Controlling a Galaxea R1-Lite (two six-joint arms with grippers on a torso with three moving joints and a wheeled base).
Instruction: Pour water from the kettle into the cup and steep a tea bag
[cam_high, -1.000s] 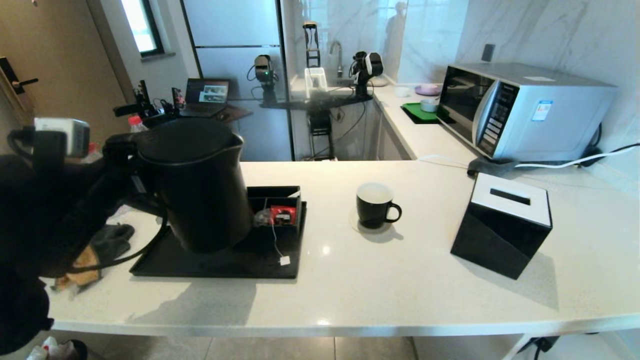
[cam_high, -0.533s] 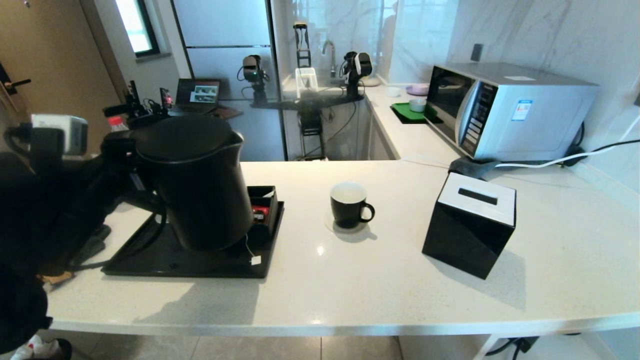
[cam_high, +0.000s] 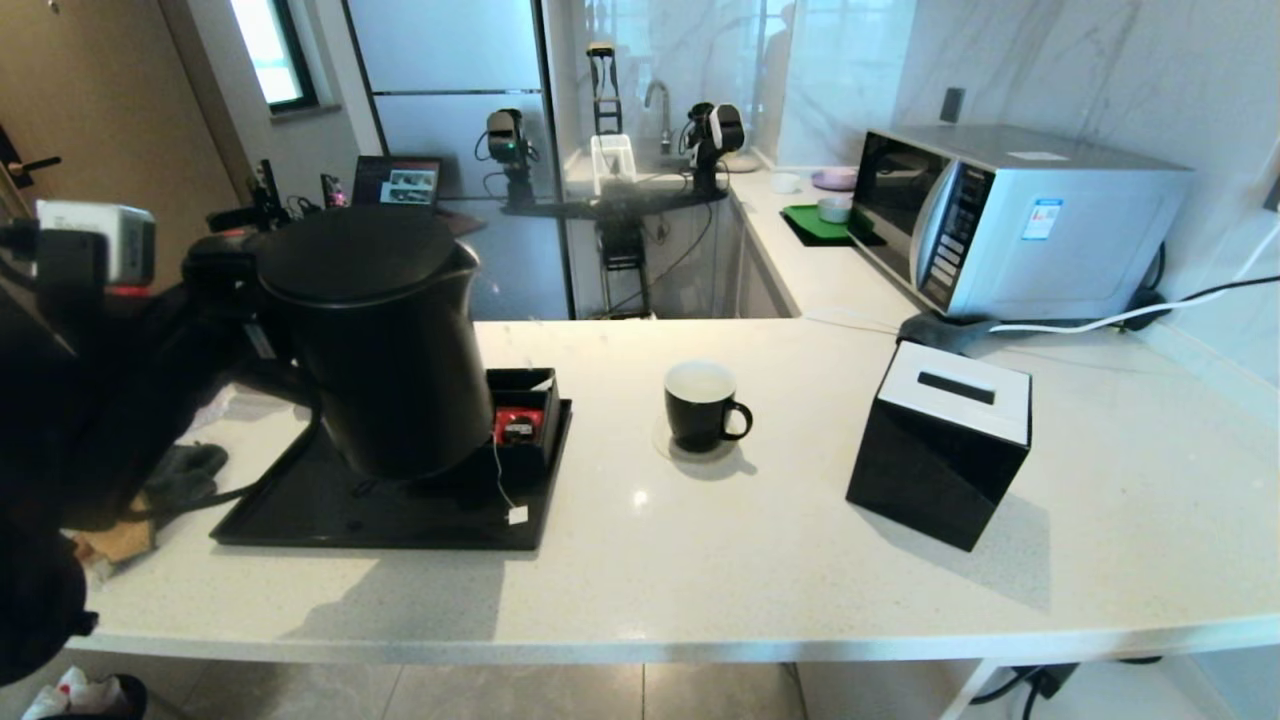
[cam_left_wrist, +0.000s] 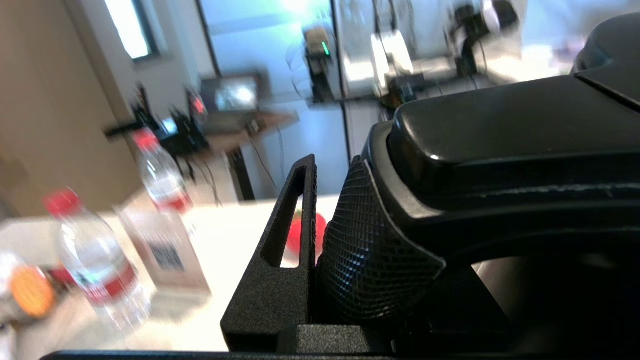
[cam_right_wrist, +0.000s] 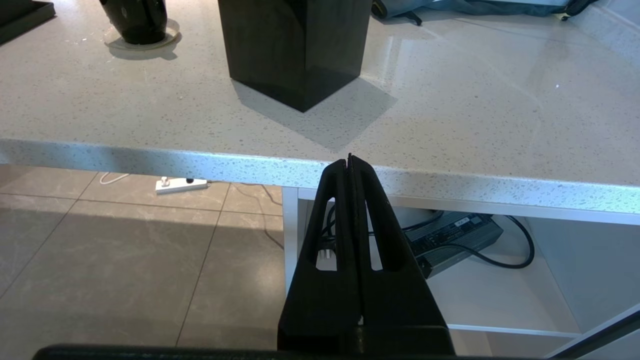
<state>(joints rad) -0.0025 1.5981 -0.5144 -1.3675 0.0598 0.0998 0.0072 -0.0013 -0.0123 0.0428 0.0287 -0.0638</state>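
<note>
Right pincer (cam_right_wrist: 350, 165): held in front of the counter (cam_high: 760, 580) edge, lower middle of its wrist view, fingers pressed together, idle.
Left pincer (cam_left_wrist: 320, 240): pinching the kettle (cam_high: 375, 340) handle, at the left of the head view.
Kettle: hanging upright above the tray (cam_high: 300, 520), left of centre.
Tea bag: its string and tag (cam_high: 517, 515) are trailing over the tray's right edge; the pouch itself is hard to make out.
Cup (cam_high: 702, 405): standing at centre, right of the tray, looking unfilled.
Progress: kettle gripped; pouring and steeping are waiting.
Room: bare counter between tray and cup; tissue box (cam_high: 940, 455) is sitting well right.
</note>
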